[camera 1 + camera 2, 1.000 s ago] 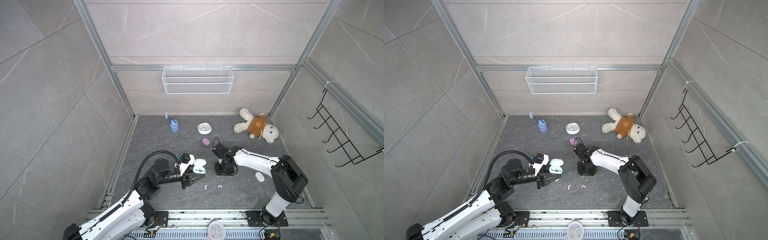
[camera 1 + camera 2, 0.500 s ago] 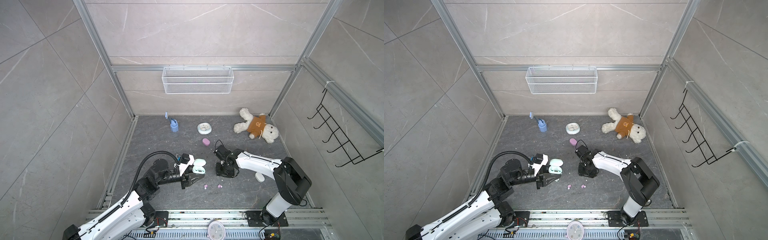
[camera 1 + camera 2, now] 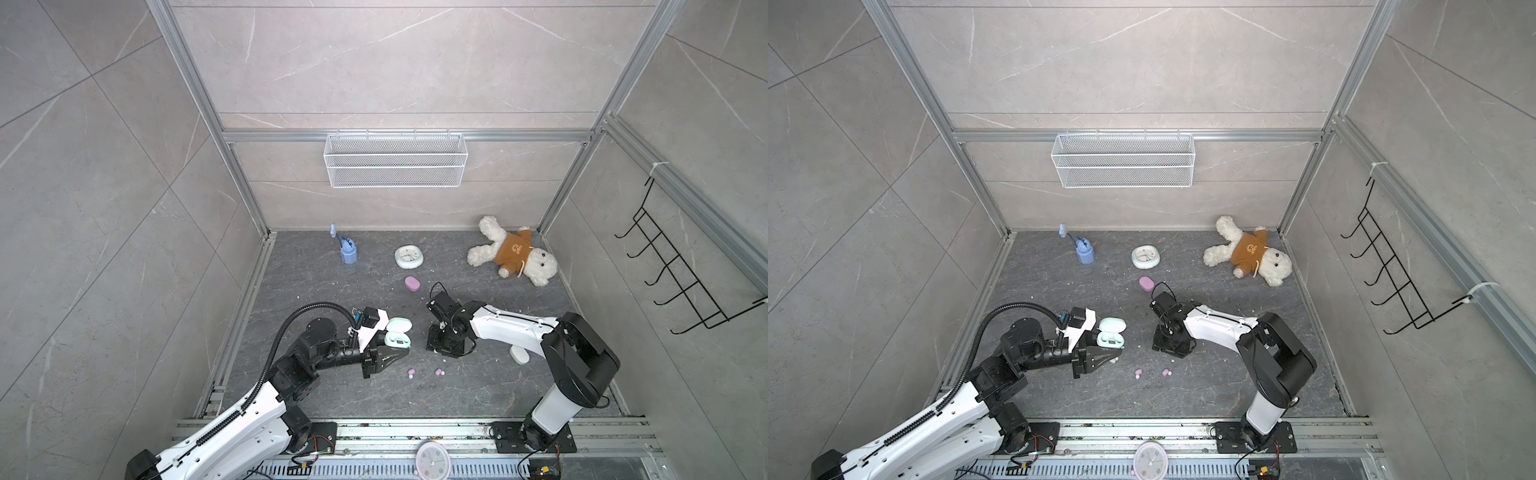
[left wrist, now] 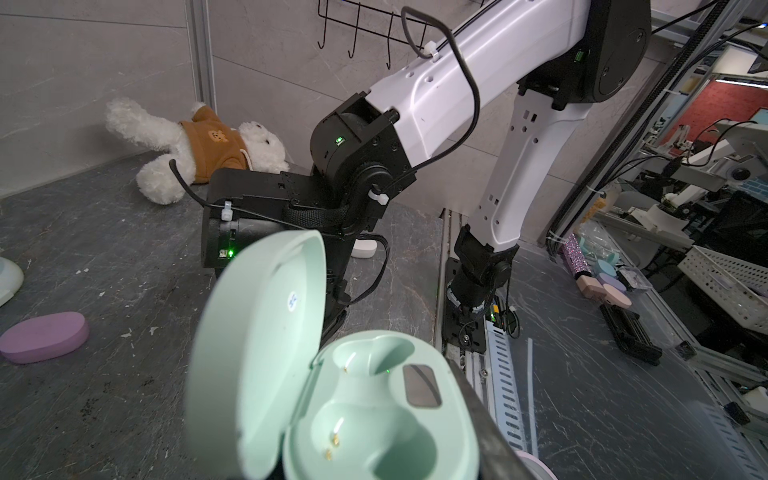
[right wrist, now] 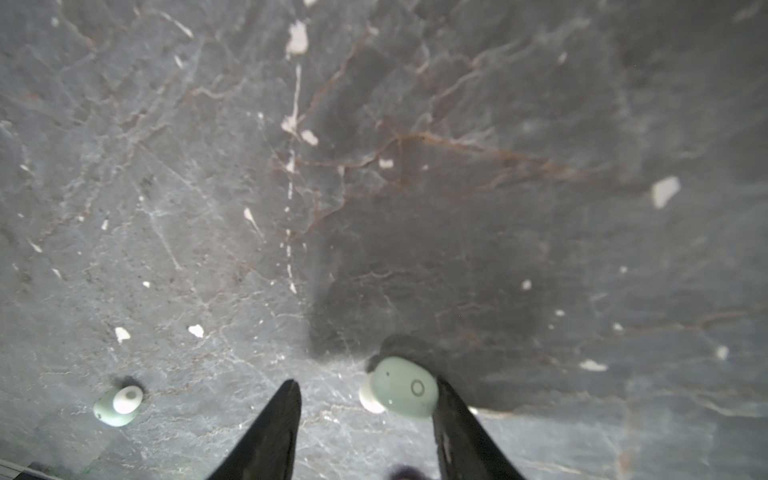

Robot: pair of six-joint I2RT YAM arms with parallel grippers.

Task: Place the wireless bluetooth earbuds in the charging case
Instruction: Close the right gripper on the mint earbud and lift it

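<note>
in both top views we see the left gripper (image 3: 388, 356) low and left of centre, closed tight on the base of the open mint charging case (image 3: 397, 333), with the lid swung back toward the rear wall. in the left wrist view both moulded wells of the case face the camera and show their gold contact pins, and a dark finger (image 4: 490, 419) runs along the base. just right of centre in the top views the right arm points its tool straight down at the dark marbled floor (image 3: 332, 291). in the right wrist view the right gripper (image 5: 366, 383) has its two black fingers spread apart. a mint earbud (image 5: 401, 388) lies on the floor between them, against the inner face of one finger and clear of the other. a second mint earbud (image 5: 118, 401) lies outside the fingers, well apart. in front of the case, lower centre of the top views, a pink earbud (image 3: 411, 372) and a second pink earbud (image 3: 439, 372) rest near each other on the floor. a closed lilac case (image 3: 412, 283) sits above centre, a white case (image 3: 519, 355) lies under the right arm, and a teddy bear (image 3: 511, 249) sprawls at the upper right of the floor.
</note>
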